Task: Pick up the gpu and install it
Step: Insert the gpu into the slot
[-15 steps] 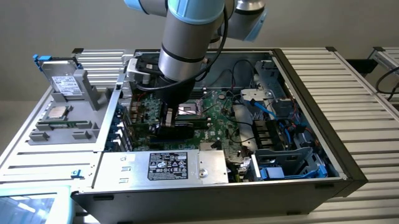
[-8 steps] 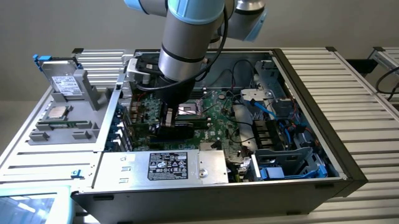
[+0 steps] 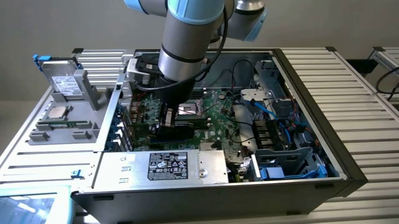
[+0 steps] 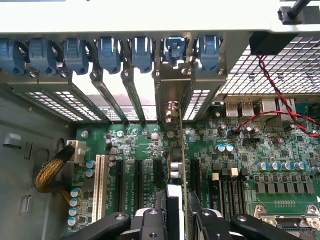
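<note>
Green gpu (image 4: 181, 170) stands edge-on in the half-closed gripper (image 4: 177, 210), held over the motherboard (image 4: 240, 165); seating demands exact slot alignment.

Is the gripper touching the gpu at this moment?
Touching. The wrist view shows the gripper with a finger on each side of the gpu, clamping the card's edge as it stands upright over the motherboard.
</note>
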`<state>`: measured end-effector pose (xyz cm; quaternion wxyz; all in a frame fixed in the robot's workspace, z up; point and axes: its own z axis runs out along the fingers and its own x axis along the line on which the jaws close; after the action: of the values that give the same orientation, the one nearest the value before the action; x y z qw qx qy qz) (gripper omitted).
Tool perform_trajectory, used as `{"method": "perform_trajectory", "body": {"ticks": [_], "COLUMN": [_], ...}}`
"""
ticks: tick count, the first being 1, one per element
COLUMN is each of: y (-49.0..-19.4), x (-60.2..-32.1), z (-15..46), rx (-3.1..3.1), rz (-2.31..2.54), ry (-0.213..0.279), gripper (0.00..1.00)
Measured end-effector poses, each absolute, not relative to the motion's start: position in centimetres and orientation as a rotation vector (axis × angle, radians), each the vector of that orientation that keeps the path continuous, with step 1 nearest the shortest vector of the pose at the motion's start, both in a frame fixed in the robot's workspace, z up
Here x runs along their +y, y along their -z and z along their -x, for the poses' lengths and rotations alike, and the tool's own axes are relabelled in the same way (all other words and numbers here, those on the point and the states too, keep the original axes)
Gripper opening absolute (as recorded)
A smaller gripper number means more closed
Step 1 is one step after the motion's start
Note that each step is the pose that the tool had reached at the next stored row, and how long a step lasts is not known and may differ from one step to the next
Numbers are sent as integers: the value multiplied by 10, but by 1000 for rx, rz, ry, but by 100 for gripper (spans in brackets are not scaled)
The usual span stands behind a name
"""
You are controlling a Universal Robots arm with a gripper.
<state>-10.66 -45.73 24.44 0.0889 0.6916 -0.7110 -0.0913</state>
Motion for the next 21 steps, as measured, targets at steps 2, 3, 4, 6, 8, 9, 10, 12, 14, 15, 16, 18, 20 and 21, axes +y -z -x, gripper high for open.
{"method": "perform_trajectory", "body": {"ticks": [2, 3, 4, 6, 8, 9, 10, 12, 14, 15, 16, 18, 20, 21], "y": [-244, -244, -244, -244, -245, -246, -247, -248, -249, -250, -251, -252, -253, -254], "x": [-457, -457, -457, -457, -457, -457, -457, -457, -457, -457, -457, -456, -456, -455], "z": [107, 106, 106, 106, 104, 103, 102, 101, 100, 99, 99, 97, 96, 96], "rx": [-2115, -2115, -2115, -2114, -2111, -2107, -2105, -2100, -2095, -2092, -2089, -2083, -2076, -2073], "rz": [-2058, -2058, -2058, -2057, -2054, -2050, -2048, -2044, -2038, -2035, -2032, -2026, -2019, -2015], "ry": [271, 271, 271, 271, 277, 283, 287, 294, 302, 306, 310, 319, 327, 330], "gripper": [29, 36, 36, 36, 36, 36, 36, 36, 36, 36, 36, 36, 36, 36]}}
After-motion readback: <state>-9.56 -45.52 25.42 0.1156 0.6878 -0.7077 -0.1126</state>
